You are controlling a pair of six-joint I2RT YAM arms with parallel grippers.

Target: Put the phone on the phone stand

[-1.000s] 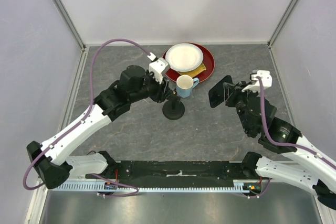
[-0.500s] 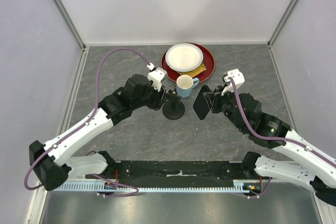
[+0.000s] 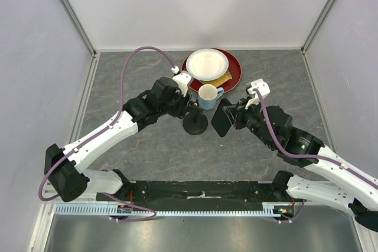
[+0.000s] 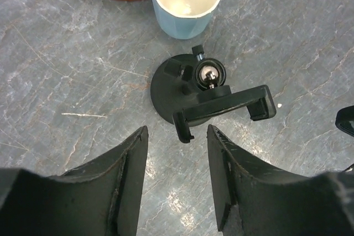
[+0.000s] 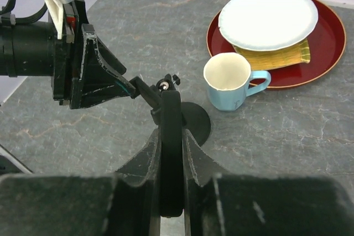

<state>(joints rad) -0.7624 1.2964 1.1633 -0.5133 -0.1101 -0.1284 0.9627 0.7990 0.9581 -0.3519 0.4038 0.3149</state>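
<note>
The phone stand point(image 3: 195, 123) stands on the grey table just below the blue mug; in the left wrist view its disc base point(image 4: 166, 89) and clamp head point(image 4: 224, 108) show from above. My left gripper point(image 4: 177, 136) is open and empty, hovering just beside the stand, its fingers point(image 3: 186, 105) close to the clamp. My right gripper point(image 5: 171, 136) is shut on the phone point(image 5: 171, 147), held edge-on. In the top view the phone point(image 3: 221, 117) is tilted up, just right of the stand point(image 5: 191, 121).
A blue mug point(image 3: 208, 96) stands right behind the stand. A red plate point(image 3: 233, 69) with a white plate point(image 3: 207, 64) and a yellow item on it lies at the back. White walls enclose the table.
My right arm has carried the phone leftward to right beside the stand. My left gripper has moved down, close to the stand's clamp head.
</note>
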